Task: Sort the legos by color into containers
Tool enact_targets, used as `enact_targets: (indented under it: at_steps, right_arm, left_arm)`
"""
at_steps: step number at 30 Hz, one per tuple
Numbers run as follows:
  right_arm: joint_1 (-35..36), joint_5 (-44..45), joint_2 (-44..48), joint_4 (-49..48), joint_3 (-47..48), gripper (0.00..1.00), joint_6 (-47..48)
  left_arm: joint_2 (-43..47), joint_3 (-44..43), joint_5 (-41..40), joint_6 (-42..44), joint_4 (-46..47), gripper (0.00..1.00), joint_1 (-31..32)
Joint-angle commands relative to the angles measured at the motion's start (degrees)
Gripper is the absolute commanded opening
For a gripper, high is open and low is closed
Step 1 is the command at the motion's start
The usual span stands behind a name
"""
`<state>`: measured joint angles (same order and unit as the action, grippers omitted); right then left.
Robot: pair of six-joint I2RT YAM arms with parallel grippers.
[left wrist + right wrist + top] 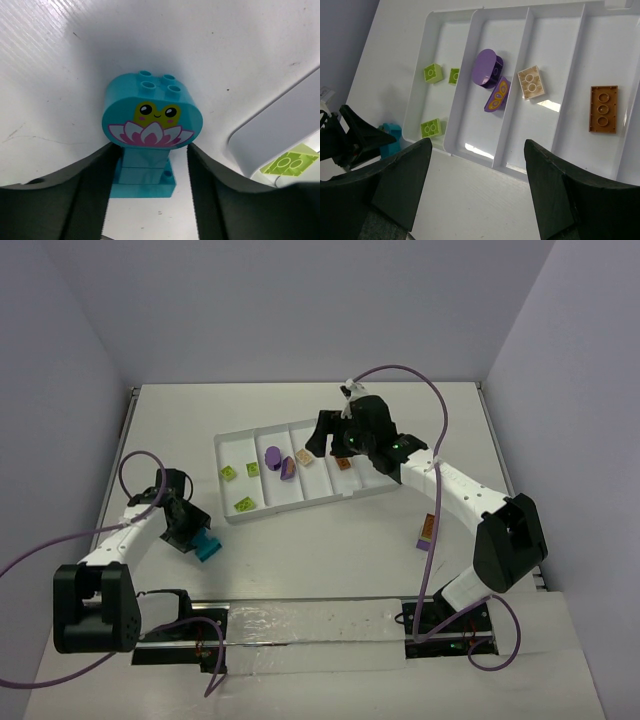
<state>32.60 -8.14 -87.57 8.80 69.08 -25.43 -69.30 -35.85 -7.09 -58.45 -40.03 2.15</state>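
On the white counter [330, 560], whose surface shows fine ribbing up close, lies a white tray [472, 127] of smooth glossy plastic. Low walls split it into long narrow compartments; four can be counted, and the arm covers the far right end.

From the left, the first compartment holds three lime green bricks [433, 73], small and squarish with round studs. The second holds two purple pieces touching each other, a round-topped one [487, 69] and a slanted one [497, 95] with a yellow pattern. The third holds one tan brick [531, 83] and the fourth one upside-down orange-brown brick [603, 109] with three hollow tubes in a row.

Left of the tray, on the bare counter, is a teal brick [152, 115] with an arched top, four studs and a printed frog on a pink flower. The left gripper [154, 160] has its jaws on either side of the brick's narrower base. They do not pinch it yet.

The right gripper [477, 150] hangs over the tray with its jaws spread wide and nothing between them.

One more small brick [425, 532], orange-brown and purple, lies on the counter right of the tray.
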Motion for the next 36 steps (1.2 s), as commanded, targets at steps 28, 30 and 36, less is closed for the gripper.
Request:
enact_targets:
  at_steps: [28, 30, 36]
  right_arm:
    - [2.4, 1.7, -0.6, 0.3, 4.3, 0.82, 0.6]
    - [2.4, 1.9, -0.5, 0.4, 4.3, 0.82, 0.6]
    - [2.5, 1.8, -0.5, 0.6, 4.4, 0.82, 1.0]
  left_arm:
    - [1.9, 2.9, 2.5, 0.6, 6.3, 0.53, 1.1]
    - [1.9, 2.8, 2.3, 0.7, 6.3, 0.45, 1.3]
    - [2.5, 1.4, 2.8, 1.8, 4.9, 0.07, 1.4]
